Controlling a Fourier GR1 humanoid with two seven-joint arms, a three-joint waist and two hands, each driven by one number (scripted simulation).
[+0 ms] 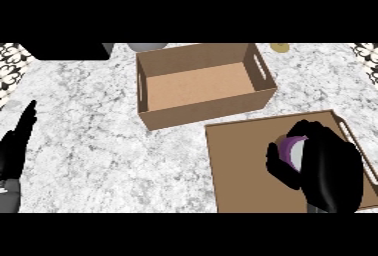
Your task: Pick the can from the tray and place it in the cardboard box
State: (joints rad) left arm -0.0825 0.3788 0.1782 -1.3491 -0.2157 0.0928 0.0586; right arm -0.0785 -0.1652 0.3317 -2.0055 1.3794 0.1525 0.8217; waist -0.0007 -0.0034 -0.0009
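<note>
A purple and white can [292,149] lies on the brown tray [240,165] at the lower right. My right hand [328,167] is curled round the can from the right, thumb on its near left side, and hides most of it. The open cardboard box [199,85] stands just beyond the tray, up and to the left, with nothing inside. My left hand [15,147] rests at the left edge with its fingers straight and pointing up.
A black object [66,50] sits at the back left and a grey rounded object [148,46] behind the box. A small yellowish item [279,47] lies at the back right. Bare marble counter [96,150] spreads between my left hand and the tray.
</note>
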